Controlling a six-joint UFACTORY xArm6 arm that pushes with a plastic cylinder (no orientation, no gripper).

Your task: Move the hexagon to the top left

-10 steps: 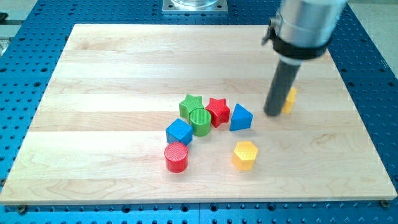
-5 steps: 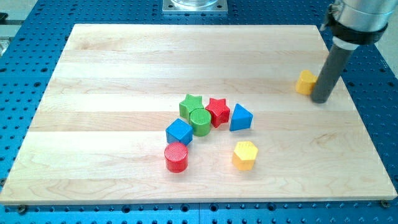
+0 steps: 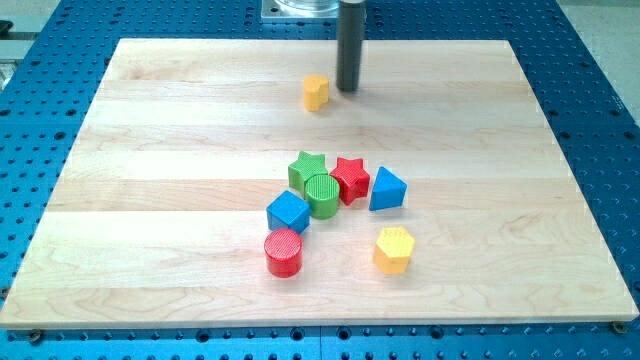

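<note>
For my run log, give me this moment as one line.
my tip: just right of small yellow block, near top centre | yellow hexagon: lower centre, untouched

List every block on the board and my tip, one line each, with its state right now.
small yellow block: near the view's top, apart from the cluster
my tip: just right of the small yellow block
green star: in the cluster
green cylinder: against the green star
red star: in the cluster
blue triangle: upright
blue cube: upright
red cylinder: upright
yellow hexagon: alone

Green star [image 3: 308, 164], red star [image 3: 350, 177], blue cube [image 3: 288, 212] mid-board.
</note>
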